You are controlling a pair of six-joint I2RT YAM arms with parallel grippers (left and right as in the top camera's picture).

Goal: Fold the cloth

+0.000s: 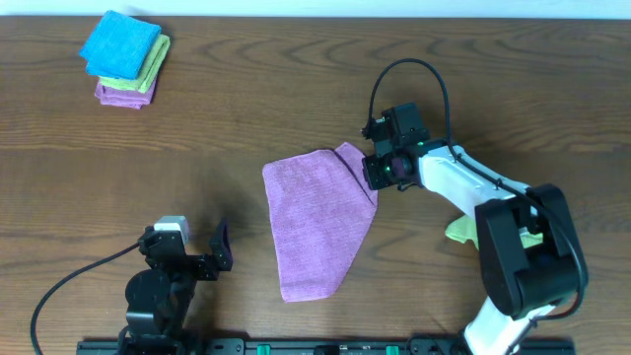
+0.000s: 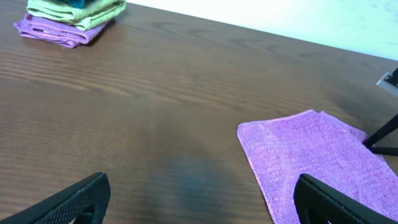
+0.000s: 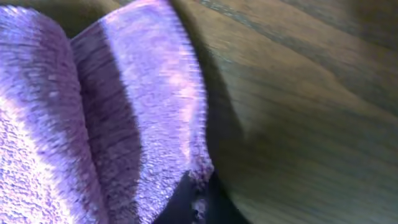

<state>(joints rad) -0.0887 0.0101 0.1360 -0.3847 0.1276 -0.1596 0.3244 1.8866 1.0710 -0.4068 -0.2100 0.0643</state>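
Note:
A purple cloth (image 1: 317, 222) lies on the table's middle, its far right corner folded up. My right gripper (image 1: 373, 170) is shut on that corner's edge; in the right wrist view the purple cloth (image 3: 143, 106) fills the left side and the dark fingertips (image 3: 198, 198) pinch its rim. My left gripper (image 1: 202, 251) is open and empty at the front left, apart from the cloth. In the left wrist view its fingers (image 2: 199, 202) stand wide apart, with the cloth (image 2: 311, 155) to the right.
A stack of folded cloths, blue on green on purple (image 1: 125, 57), sits at the far left; it also shows in the left wrist view (image 2: 68, 15). A yellow-green cloth (image 1: 461, 232) lies under the right arm.

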